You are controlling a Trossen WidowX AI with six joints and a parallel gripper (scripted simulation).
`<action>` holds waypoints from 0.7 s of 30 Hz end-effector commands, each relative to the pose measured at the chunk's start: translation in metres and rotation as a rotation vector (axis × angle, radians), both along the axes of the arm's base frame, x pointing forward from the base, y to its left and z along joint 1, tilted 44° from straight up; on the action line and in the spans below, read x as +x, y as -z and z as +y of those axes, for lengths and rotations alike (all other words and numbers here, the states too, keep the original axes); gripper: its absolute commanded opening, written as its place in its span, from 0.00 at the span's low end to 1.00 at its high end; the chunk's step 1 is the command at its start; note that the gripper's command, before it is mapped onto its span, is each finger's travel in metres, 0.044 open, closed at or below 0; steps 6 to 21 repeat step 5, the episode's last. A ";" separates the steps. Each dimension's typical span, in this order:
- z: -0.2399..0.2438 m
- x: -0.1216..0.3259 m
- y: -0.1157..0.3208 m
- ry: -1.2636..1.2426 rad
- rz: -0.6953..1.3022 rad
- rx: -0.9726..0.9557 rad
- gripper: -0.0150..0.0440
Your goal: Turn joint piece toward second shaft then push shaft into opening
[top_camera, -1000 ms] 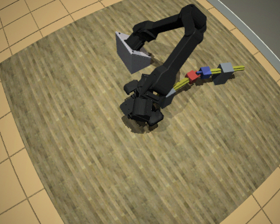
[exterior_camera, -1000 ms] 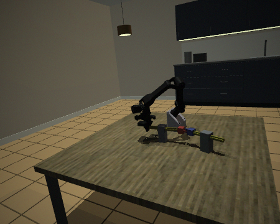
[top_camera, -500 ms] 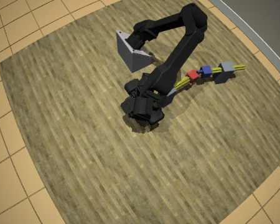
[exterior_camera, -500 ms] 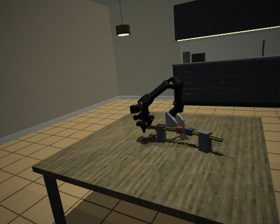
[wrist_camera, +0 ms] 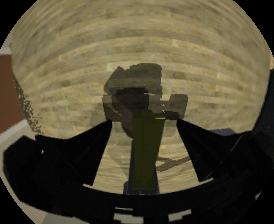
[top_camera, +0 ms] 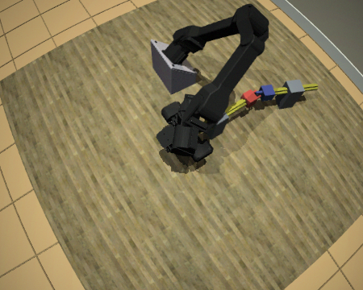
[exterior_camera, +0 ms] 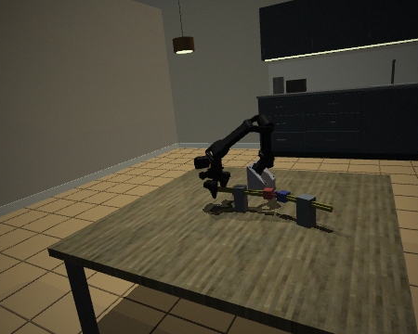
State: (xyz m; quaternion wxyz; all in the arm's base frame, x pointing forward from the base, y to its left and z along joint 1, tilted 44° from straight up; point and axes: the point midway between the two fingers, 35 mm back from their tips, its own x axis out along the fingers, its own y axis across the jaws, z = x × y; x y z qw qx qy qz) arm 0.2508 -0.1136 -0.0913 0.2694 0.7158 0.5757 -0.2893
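- Gripper [top_camera: 186,130] [exterior_camera: 218,186] [wrist_camera: 144,123]: fingers spread wide, nothing held between them; the sliding rod [top_camera: 235,108] [exterior_camera: 253,192] [wrist_camera: 147,150] runs through the gap. Contact with either finger cannot be confirmed.
- Stage, as judged: the push appears finished or nearly so, with release under way. Seating of the rod at its stop cannot be verified.
- Possible fault: a sideways or twisting retreat could let a finger catch the rod and drag it back, or bend the joint out of line.
- Possible fault: leaving now would leave the task incomplete if the rod is short of its stop. A straight lift, clear of the near block [top_camera: 218,128] [exterior_camera: 240,199] [wrist_camera: 127,188], seems safest.
- Position of the work, top view: from the gripper, the rod runs toward 2 o'clock through the near block to the red square piece [top_camera: 250,97] [exterior_camera: 268,194], taken as the joint's socket.
- Beyond it, between 2 and 3 o'clock from the gripper, lie the blue piece [top_camera: 267,93] [exterior_camera: 282,196] and the far block [top_camera: 294,85] [exterior_camera: 306,211], with the fixed rod [top_camera: 310,87] [exterior_camera: 322,206] through it.
- Wrist view: the rod extends toward 6 o'clock from between the fingertips.
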 end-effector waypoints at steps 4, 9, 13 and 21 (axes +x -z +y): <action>-0.020 -0.005 -0.021 0.002 -0.006 0.001 1.00; -0.020 -0.005 -0.021 0.002 -0.006 0.001 1.00; -0.020 -0.005 -0.021 0.002 -0.006 0.001 1.00; -0.020 -0.005 -0.021 0.002 -0.006 0.001 1.00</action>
